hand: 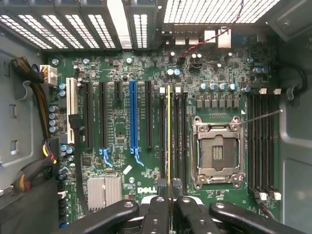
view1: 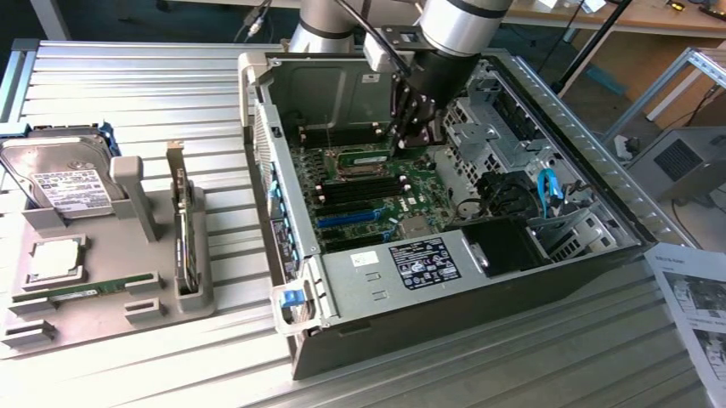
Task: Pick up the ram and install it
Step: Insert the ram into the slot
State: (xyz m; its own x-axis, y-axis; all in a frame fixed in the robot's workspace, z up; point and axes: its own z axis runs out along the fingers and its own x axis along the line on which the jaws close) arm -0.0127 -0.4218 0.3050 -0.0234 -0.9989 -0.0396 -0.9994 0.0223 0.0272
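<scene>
Ribbed aluminium table (view1: 136, 85) carries an open computer case (view1: 352, 293) laid on its side, so that the motherboard (hand: 117, 122) faces up and can be reached from above. To the exterior view's left stands a grey fixture tray (view1: 114, 314) holding a hard drive (view1: 63, 178), a square processor chip (view1: 53, 259) and an upright expansion card (view1: 179, 221), each in its own recess, presumably so that every part presents at a known place. 1 arm reaches down into the case, and its gripper (view1: 411, 140) hangs over the board near the back wall. In the wrist view the gripper (hand: 169, 195) is closed on the ram (hand: 169, 136). The stick is clamped at 1 end between the 2 inner fingers (hand: 156, 212) and is seen edge-on as a thin yellow line. It is held on edge and parallel to the black memory slots (hand: 161, 136) beside the empty CPU socket (hand: 217, 151), an attitude judged necessary for the contact edge to enter a slot squarely. The ram lies in line with the slot row between the blue expansion slot (hand: 132, 117) and the socket. Whether its lower edge touches a slot or sits above it cannot be told. Installation is judged under way, not confirmed complete.
</scene>
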